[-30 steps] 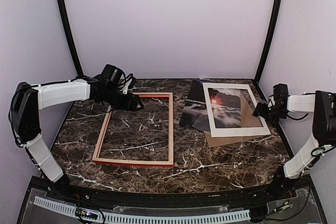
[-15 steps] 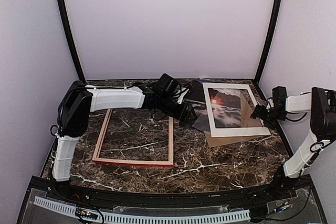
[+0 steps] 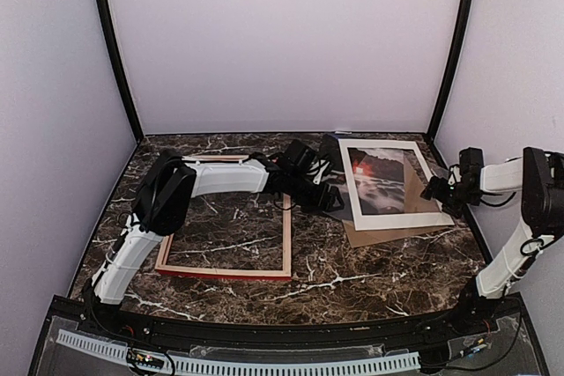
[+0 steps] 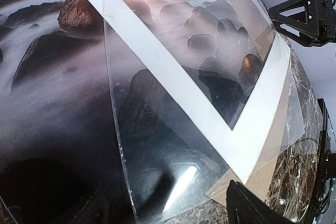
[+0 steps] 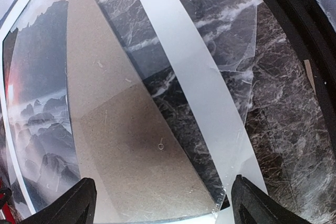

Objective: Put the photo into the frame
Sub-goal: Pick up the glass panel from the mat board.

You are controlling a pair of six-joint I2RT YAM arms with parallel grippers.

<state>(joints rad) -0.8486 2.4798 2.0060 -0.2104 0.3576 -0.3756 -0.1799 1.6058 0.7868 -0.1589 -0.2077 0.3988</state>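
The photo (image 3: 319, 167), a dark landscape with a red sun glow, lies at the back right, partly under a white mat board (image 3: 398, 218). The red frame (image 3: 287, 235) lies flat left of it, pale wood up. My left gripper (image 3: 324, 193) reaches across the frame's far right corner and hovers open and empty over the photo's near left edge. In the left wrist view the photo (image 4: 52, 77) fills the left and the gripper (image 4: 168, 214) is over a clear sheet (image 4: 157, 166). My right gripper (image 3: 438, 188) is open at the stack's right edge. It is open in its own view (image 5: 165, 205).
A brown backing board (image 3: 388, 236) sticks out under the mat's near edge and shows in the right wrist view (image 5: 121, 140). A clear sheet (image 3: 339, 204) lies over the stack. The black enclosure post and wall (image 3: 454, 59) stand close behind the right gripper.
My left arm has swung right from the frame's far left corner, across the frame, to the left edge of the photo stack. The right gripper has barely moved.
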